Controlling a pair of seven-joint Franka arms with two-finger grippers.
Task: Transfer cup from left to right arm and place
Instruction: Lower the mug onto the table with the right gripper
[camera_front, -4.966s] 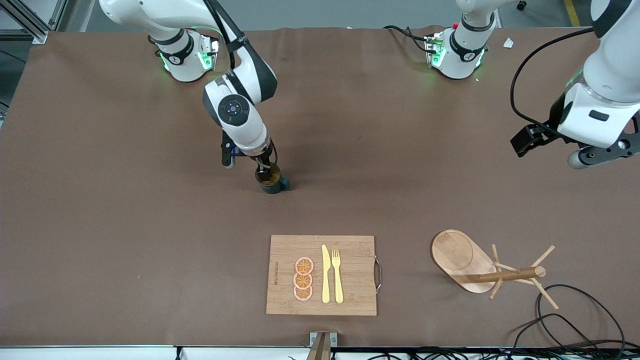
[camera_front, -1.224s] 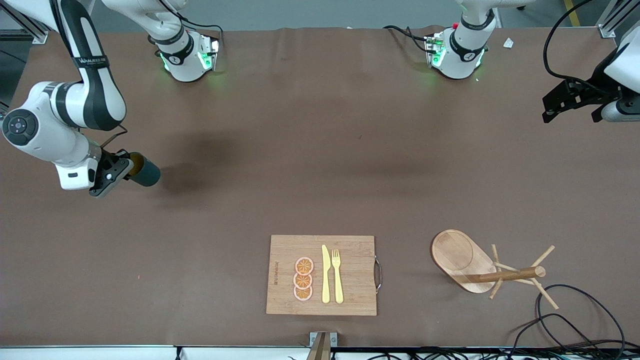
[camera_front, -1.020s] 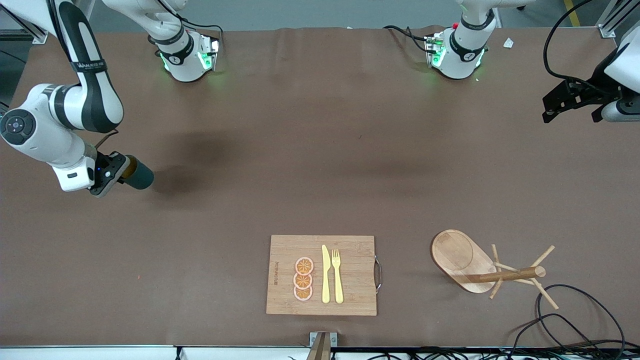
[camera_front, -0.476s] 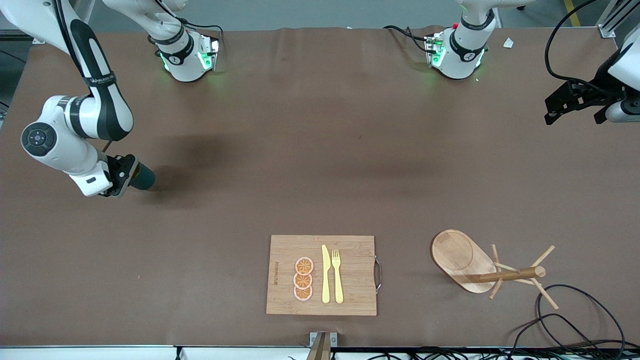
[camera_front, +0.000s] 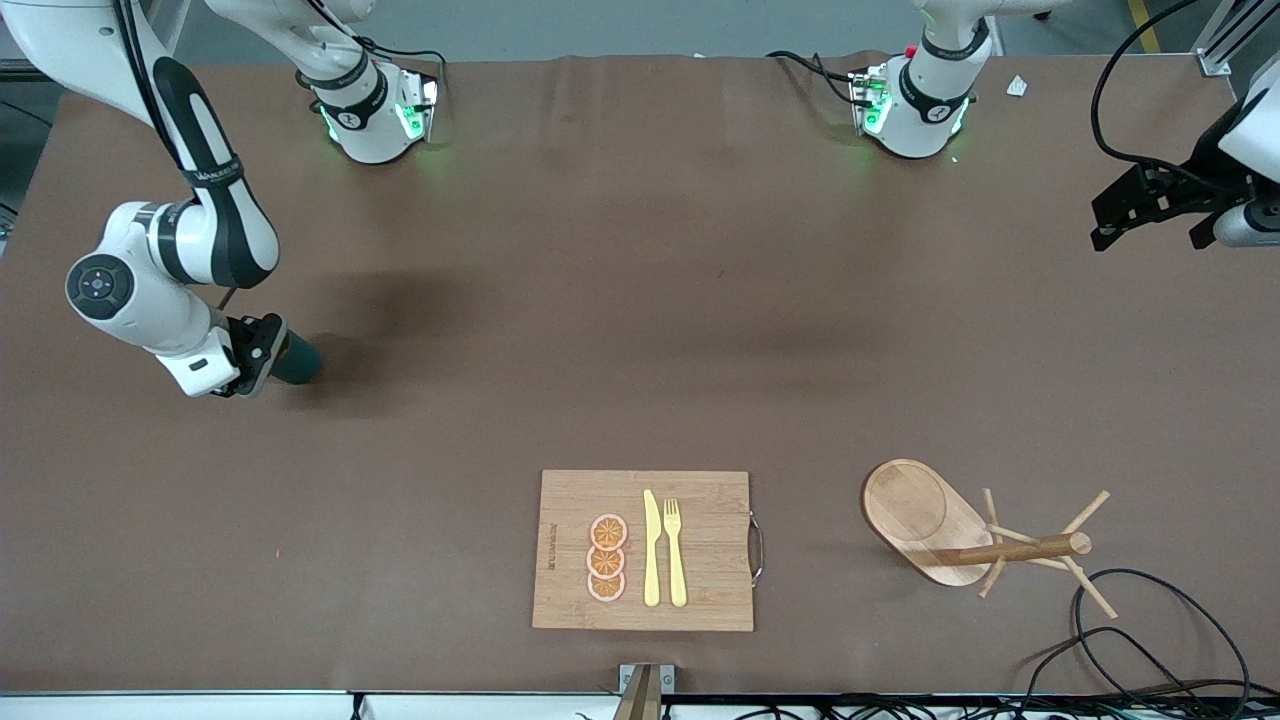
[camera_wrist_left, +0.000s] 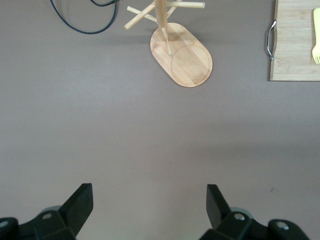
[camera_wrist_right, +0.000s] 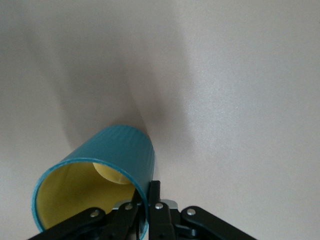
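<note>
Gripping the cup (camera_front: 295, 360) by its rim, the right gripper (camera_front: 262, 352) has its fingers pinched together on the wall of the mug, one inside the yellowish opening and one outside. In the right wrist view the cup (camera_wrist_right: 97, 180) is tilted, its ribbed teal side pointing away from the gripper (camera_wrist_right: 145, 207) and its mouth turned toward the camera. Whether its base touches the table (camera_front: 640, 330) I cannot tell; a dark shadow lies on the brown surface just beside it. All of this sits toward the right arm's end of the table, well apart from the cutting board (camera_front: 570, 500) and farther from the front camera than the board is.

Over the left arm's end of the table, well away from the cutting board, the left gripper (camera_front: 1150, 205) waits with its fingers spread wide and nothing between them, as the left wrist view shows (camera_wrist_left: 150, 207).

On the cutting board lie three orange slices (camera_front: 606, 558), a yellow knife (camera_front: 651, 550) and a yellow fork (camera_front: 676, 552), side by side. Beside the board, toward the left arm's end, stands a wooden mug tree (camera_front: 990, 540) on an oval base, with black cables (camera_front: 1130, 630) near it.
</note>
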